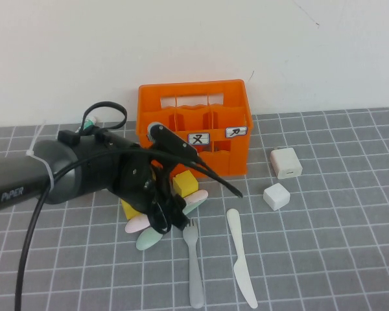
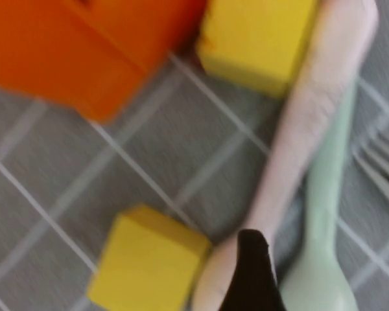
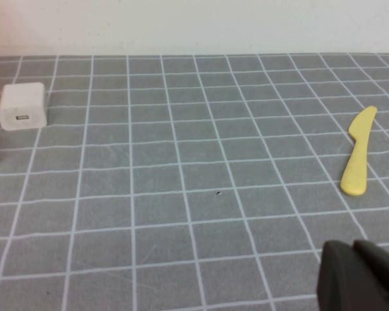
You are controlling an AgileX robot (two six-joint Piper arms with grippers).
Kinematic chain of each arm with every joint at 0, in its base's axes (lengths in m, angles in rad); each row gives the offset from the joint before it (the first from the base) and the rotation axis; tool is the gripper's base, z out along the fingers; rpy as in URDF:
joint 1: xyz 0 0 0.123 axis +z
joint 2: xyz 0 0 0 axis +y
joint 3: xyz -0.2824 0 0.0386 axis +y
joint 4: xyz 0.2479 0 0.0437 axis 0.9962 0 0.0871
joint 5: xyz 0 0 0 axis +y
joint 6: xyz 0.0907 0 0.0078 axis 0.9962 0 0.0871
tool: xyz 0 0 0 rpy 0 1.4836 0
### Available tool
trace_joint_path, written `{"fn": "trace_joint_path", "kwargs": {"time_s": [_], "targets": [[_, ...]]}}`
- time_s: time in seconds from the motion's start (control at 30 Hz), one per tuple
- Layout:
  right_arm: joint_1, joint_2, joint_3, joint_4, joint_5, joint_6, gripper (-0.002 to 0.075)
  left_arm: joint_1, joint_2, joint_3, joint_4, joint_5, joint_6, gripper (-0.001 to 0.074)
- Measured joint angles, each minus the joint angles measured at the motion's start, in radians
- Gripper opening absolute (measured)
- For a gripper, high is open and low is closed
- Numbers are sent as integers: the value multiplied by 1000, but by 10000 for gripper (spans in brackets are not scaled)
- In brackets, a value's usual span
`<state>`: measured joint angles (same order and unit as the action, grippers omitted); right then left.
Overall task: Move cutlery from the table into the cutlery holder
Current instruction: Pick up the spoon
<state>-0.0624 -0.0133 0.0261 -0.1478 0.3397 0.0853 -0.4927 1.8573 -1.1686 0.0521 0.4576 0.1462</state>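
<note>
The orange cutlery holder [image 1: 194,126] stands at the back of the table [image 1: 324,259]. In front of it, the pale pink spoon [image 1: 139,223] and the mint green spoon [image 1: 149,240] lie side by side. The grey fork [image 1: 194,265] and the cream-white knife [image 1: 242,259] lie to their right. My left gripper [image 1: 165,220] is down over the two spoons and looks open. In the left wrist view one dark finger [image 2: 251,272] rests at the pink spoon [image 2: 311,110], beside the mint spoon [image 2: 321,259]. My right gripper [image 3: 360,275] is shut, empty and high over bare table. It is out of the high view.
Two yellow cubes [image 1: 185,184] [image 1: 129,208] flank the spoons. A white charger block [image 1: 285,162] and a white cube [image 1: 277,195] sit right of the crate. A yellow knife-shaped piece [image 3: 358,152] lies on the grid in the right wrist view.
</note>
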Motion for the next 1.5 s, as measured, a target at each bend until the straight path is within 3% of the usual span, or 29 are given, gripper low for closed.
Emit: {"fn": "trace_joint_path", "kwargs": {"time_s": [0.2,1.0,1.1,1.37,1.5], "targets": [[0,0,0,0,0,0,-3,15,7,0,4,-91,0,460],[0,0,0,0,0,0,-3,49,133,-8,-37,-158,20,456],[0,0,0,0,0,0,-3,49,138,-10,-44,-158,19,410],[-2,0,0,0,0,0,-3,53,150,-11,-52,-146,25,162],[-2,0,0,0,0,0,-3,51,150,-11,-65,-120,34,115]]}}
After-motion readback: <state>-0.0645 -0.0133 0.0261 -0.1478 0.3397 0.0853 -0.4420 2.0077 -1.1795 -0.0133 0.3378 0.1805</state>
